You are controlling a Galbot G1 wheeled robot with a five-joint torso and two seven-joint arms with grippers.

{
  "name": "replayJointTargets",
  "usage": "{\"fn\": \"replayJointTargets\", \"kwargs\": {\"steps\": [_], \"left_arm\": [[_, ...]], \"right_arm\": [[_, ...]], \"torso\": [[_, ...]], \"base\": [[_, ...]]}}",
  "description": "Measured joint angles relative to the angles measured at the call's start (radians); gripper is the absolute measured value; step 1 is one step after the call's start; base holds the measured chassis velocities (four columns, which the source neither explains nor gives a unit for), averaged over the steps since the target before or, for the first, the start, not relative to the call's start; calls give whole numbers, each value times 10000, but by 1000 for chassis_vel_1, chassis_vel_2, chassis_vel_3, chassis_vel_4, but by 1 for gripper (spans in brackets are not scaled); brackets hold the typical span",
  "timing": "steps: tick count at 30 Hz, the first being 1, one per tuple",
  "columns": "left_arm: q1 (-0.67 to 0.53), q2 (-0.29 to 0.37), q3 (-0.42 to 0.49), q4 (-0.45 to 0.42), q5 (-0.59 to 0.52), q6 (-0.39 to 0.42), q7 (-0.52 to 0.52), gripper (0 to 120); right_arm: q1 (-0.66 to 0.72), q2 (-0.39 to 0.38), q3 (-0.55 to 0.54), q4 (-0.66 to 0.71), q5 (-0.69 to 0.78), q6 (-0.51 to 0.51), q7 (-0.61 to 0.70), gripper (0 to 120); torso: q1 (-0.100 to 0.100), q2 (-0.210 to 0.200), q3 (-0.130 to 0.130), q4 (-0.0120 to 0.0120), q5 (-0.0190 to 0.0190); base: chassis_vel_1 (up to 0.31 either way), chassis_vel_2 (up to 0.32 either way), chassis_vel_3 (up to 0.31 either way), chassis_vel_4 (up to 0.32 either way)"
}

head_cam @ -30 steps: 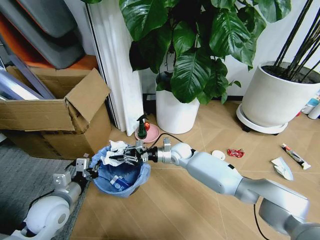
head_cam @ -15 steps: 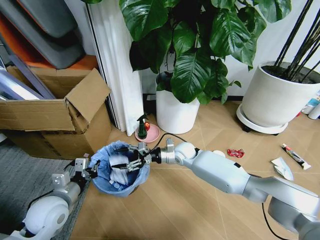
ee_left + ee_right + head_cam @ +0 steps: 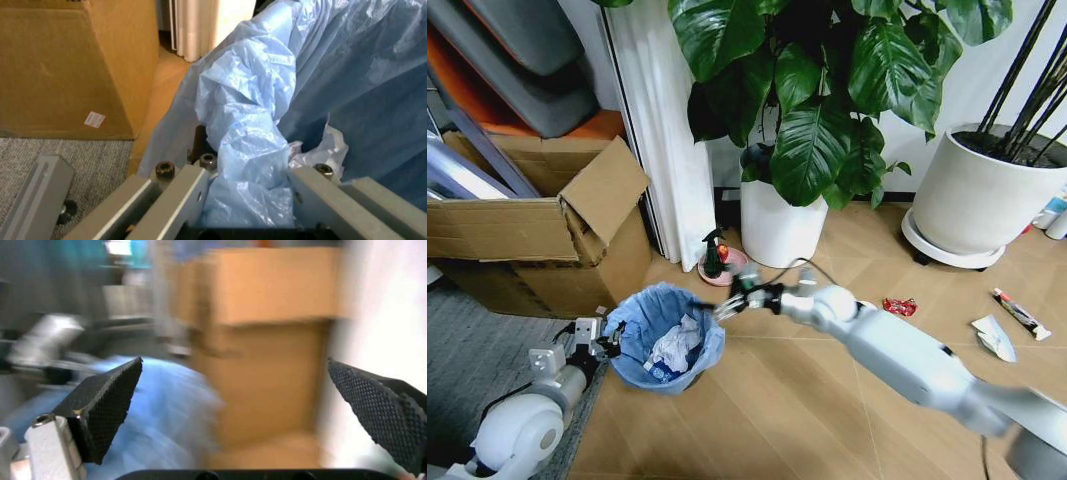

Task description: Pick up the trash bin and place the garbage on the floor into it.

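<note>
The left gripper clamps the rim of the small black bin lined with crinkled blue plastic, standing on the chevron wood-look floor; the right gripper hangs spread and empty just beside it. A slipping liner could tip the bin.

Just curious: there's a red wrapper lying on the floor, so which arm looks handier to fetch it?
Probably the right: its end effector is open and nearer the red wrapper; the left end effector grips the trash bin.
</note>
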Motion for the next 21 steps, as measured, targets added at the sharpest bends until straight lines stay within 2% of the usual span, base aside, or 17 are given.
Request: {"fn": "replayJointTargets", "kwargs": {"steps": [1,3,4,5,7,9,10,11,15,16,19,20,21], "left_arm": [[0,0,0,0,0,0,0,1],[72,-95,-82,-50,28,-12,0,1],[164,-169,-174,-114,65,-31,2,1],[164,-169,-174,-114,65,-31,2,1],[228,-240,-249,-178,104,-39,-1,1],[240,-304,-289,-220,129,-45,-30,1],[240,-304,-289,-220,129,-45,-30,1],[237,-364,-303,-227,141,-45,-49,1],[257,-527,-350,-267,162,-46,-69,1],[257,-527,-350,-267,162,-46,-69,1],[266,-665,-360,-270,212,-65,-63,1],[266,-665,-360,-270,212,-65,-63,1],[237,-721,-353,-282,215,-66,-64,1]], "right_arm": [[0,0,0,0,0,0,0,100],[-1012,-439,891,244,-159,64,1131,100],[-1659,-563,1381,418,-196,87,1789,100],[-1659,-563,1381,418,-196,87,1789,100],[-2713,-655,2289,707,-327,40,2505,100],[-3916,-645,3497,1005,-853,1,3171,100],[-3916,-645,3497,1005,-853,1,3171,100],[-4720,-515,4513,1183,-1301,1,3518,100],[-6147,-138,6227,1410,-1791,131,3730,100],[-6147,-138,6227,1410,-1791,131,3730,100],[-7434,276,7547,1388,-2165,445,3329,100],[-7434,276,7547,1388,-2165,445,3329,100],[-7871,575,8005,1375,-2349,628,3117,100]], "torso": [[0,0,0,0,0],[0,1,-1,-5,2],[0,0,0,0,-3],[0,0,0,0,-3],[0,0,0,3,14],[-1,0,0,3,1],[-1,0,0,3,1],[0,1,0,1,0],[-1,1,-1,1,0],[-1,1,-1,1,0],[-1,1,-1,1,-1],[-1,1,-1,1,-1],[-1,1,-1,1,0]], "base": [[0,0,0,0],[0,0,0,0],[0,0,0,0],[0,0,0,0],[0,0,0,0],[0,0,0,0],[0,0,0,0],[0,0,0,0],[0,0,0,0],[0,0,0,0],[0,0,0,0],[0,0,0,0],[0,0,0,0]]}}
